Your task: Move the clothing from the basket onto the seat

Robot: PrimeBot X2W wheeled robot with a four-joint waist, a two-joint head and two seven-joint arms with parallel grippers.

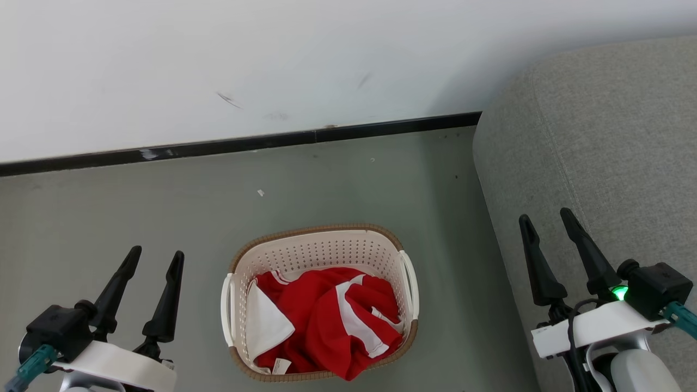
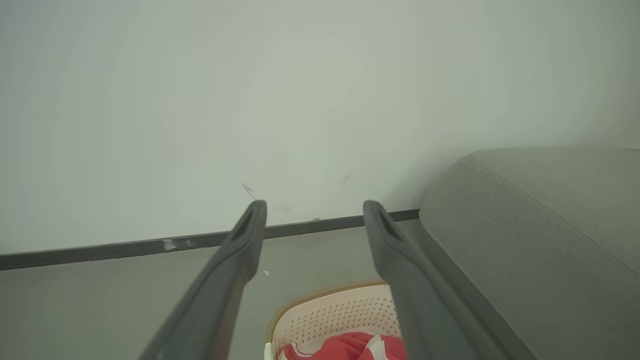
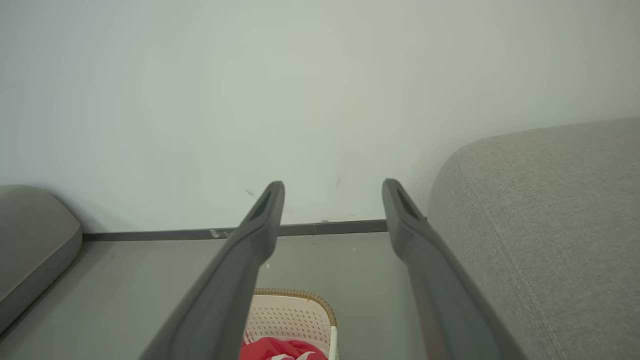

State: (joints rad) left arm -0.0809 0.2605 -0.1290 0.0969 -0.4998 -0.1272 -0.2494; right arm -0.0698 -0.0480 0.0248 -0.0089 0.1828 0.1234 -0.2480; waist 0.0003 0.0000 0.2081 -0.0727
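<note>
Red clothing [image 1: 326, 321] with white stripes and panels lies bunched in the cream basket [image 1: 321, 247], which stands on the grey floor between my arms. The grey-green seat [image 1: 599, 141] rises at the right. My left gripper [image 1: 157, 253] is open at the lower left, well left of the basket, nothing between its fingers. My right gripper [image 1: 545, 215] is open at the lower right, in front of the seat's side. The left wrist view shows the left gripper [image 2: 314, 204], the basket [image 2: 330, 312], the clothing [image 2: 350, 347] and the seat [image 2: 540, 225]. In the right wrist view are the right gripper [image 3: 332, 184], basket [image 3: 295, 310] and seat [image 3: 545, 210].
A white wall [image 1: 245, 65] with a dark baseboard [image 1: 239, 144] runs behind the basket. Another grey cushion [image 3: 30, 240] sits at the left in the right wrist view. Bare floor [image 1: 109, 212] surrounds the basket.
</note>
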